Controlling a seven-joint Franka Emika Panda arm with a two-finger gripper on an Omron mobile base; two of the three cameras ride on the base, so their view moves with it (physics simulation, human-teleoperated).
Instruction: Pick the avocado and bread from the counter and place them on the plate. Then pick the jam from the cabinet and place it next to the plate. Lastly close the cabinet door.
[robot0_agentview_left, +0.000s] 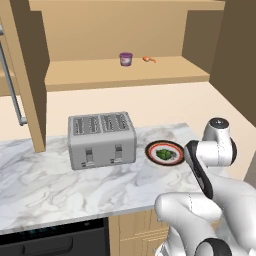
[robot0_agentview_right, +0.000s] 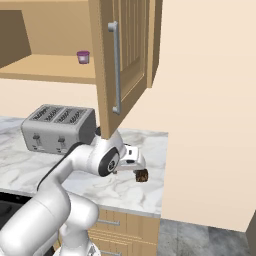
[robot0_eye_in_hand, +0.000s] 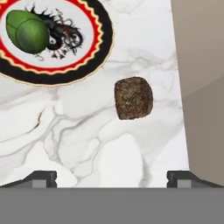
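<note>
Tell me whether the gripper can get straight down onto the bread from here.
Probably yes: the gripper is open above the bread, which lies alone on the counter, apart from the plate.

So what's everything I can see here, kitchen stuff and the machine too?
avocado: one, glossy green, lying on the plate
plate: one, orange-red rim, dark ring, white centre, on the counter right of the toaster
bread: one, dark brown chunk, on the counter beside the plate, apart from it
toaster: one, silver, on the counter
counter: one, white marble with grey veins
jam: one, purple jar, on the cabinet shelf
small orange item: one, on the shelf right of the jam
cabinet: one, tan wood, doors open
door handles: two, silver bars, upright
gripper: one, dark tips, open, above the bread
arm: one, white with dark joints
</note>
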